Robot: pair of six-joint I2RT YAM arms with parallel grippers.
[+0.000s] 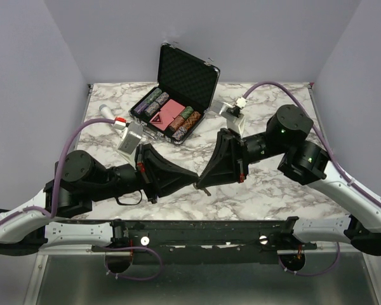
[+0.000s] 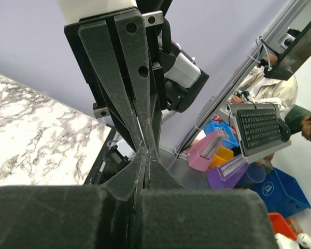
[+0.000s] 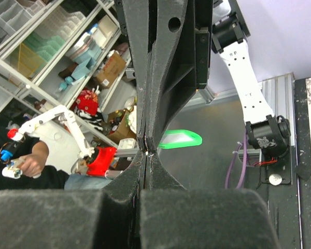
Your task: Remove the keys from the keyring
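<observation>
My left gripper and right gripper meet tip to tip above the marble table, near its front middle. Both are shut. In the right wrist view a thin metal glint, the keyring, shows where my right gripper touches the left gripper's fingers coming down from above. The keys, one small dull metal piece, stick out at the fingertips in the top view. In the left wrist view my left gripper butts against the right gripper's fingers, and neither ring nor keys show.
An open black case of poker chips stands at the back middle of the table. A white cylindrical microphone lies at the back left. Both arms' bases and cables line the near edge.
</observation>
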